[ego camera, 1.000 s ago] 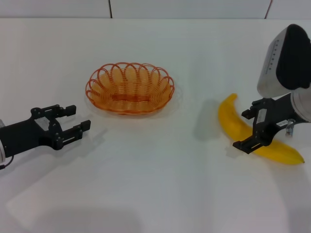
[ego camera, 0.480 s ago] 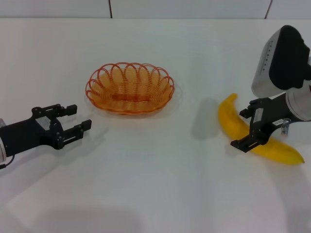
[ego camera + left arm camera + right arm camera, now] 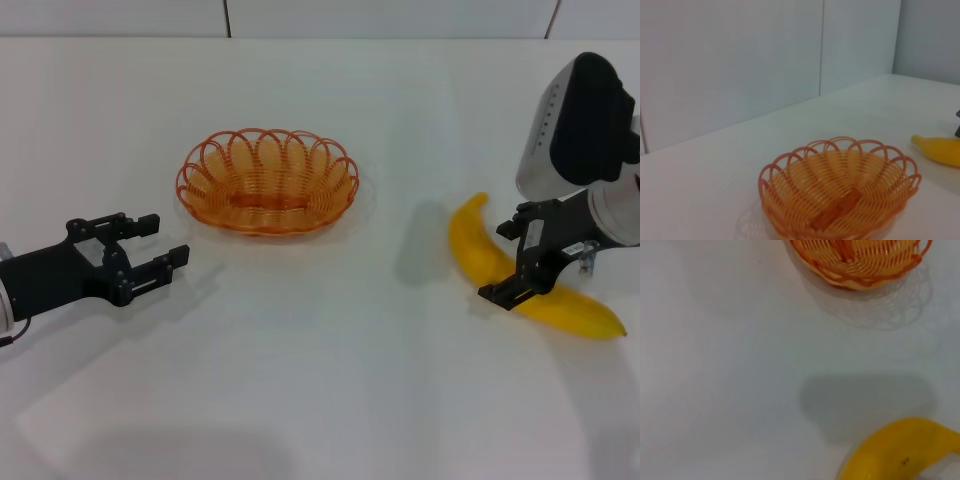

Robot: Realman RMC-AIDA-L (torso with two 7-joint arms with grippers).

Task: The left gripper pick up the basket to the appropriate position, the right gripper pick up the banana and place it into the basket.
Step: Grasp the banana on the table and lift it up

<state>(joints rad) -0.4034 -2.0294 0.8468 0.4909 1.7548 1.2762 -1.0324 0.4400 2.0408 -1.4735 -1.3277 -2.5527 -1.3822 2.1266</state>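
Observation:
The orange wire basket (image 3: 266, 199) stands empty on the white table, left of centre; it also shows in the left wrist view (image 3: 840, 195) and the right wrist view (image 3: 860, 262). My left gripper (image 3: 159, 243) lies low on the table to the basket's near left, open, apart from it and pointing toward it. The yellow banana (image 3: 473, 245) lies on the table at the right (image 3: 940, 150) (image 3: 895, 452). My right gripper (image 3: 513, 258) is down over the banana's middle, open, with one finger on each side of it.
The white table (image 3: 320, 360) is bare between the basket and the banana. A white wall (image 3: 740, 60) rises behind the table's far edge. The right arm's large silver-grey housing (image 3: 560, 130) hangs above the banana.
The right arm's housing has shifted a little to the left, and its gripper has edged slightly along the banana. The banana, the basket and the left gripper have stayed put.

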